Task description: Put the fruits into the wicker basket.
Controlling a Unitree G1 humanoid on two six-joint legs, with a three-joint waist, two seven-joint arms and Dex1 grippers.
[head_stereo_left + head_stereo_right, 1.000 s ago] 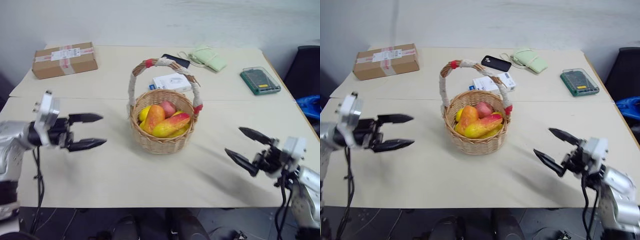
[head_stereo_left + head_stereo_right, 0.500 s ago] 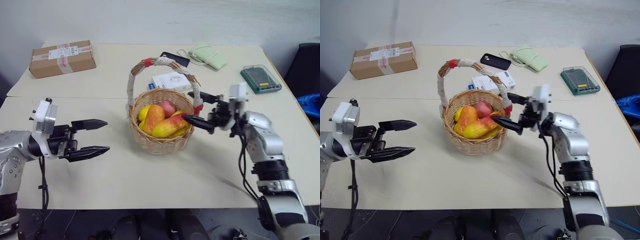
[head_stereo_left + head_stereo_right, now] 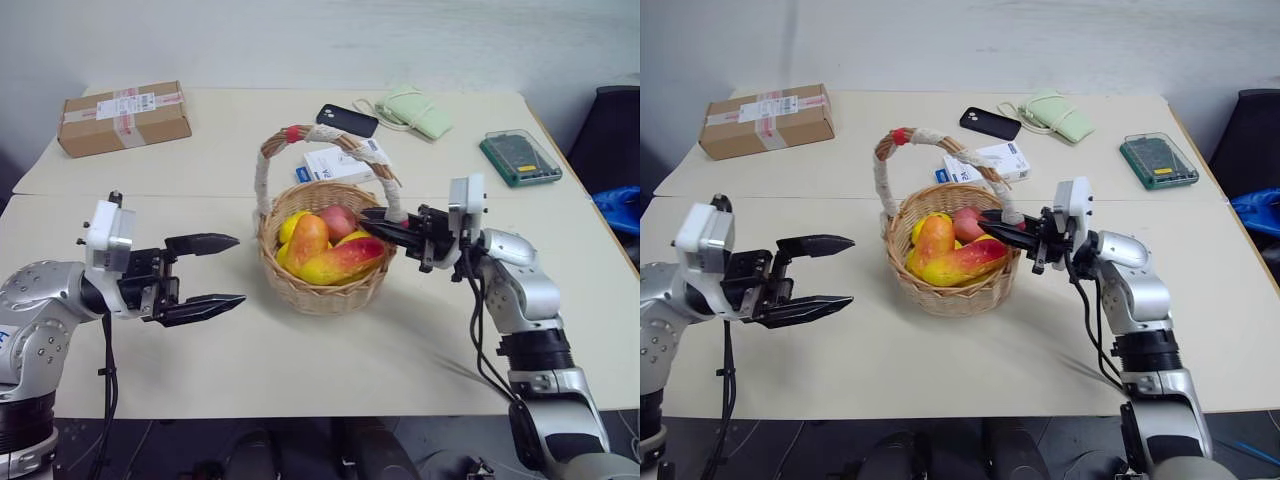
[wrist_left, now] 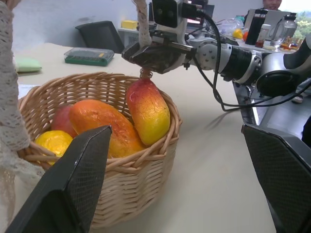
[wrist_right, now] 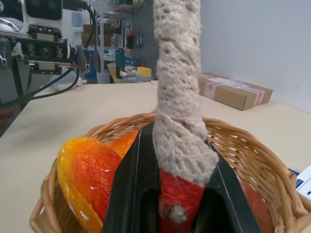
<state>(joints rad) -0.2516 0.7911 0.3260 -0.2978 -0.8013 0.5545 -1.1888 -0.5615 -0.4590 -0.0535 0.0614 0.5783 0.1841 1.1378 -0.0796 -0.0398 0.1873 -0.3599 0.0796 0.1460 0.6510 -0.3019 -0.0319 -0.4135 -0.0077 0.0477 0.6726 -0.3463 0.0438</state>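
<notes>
Wicker basket, tan weave w/ cloth-wrapped arched handle, centre of table, holding glossy red-orange/yellow fruits; left gripper level beside it, fingers spread, empty; right gripper level, clamped on handle's red-banded end at the rim.

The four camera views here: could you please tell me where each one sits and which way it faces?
Left and right eye views: on the head, looking down over the beige table at the round tan wicker basket of glossy red-yellow toy fruits; both arms show.
Left wrist view: looks level along the open left gripper into the basket; the right gripper shows beyond it.
Right wrist view: looks along the right gripper, shut on the handle's red end.
All share the basket and fruits.
</notes>
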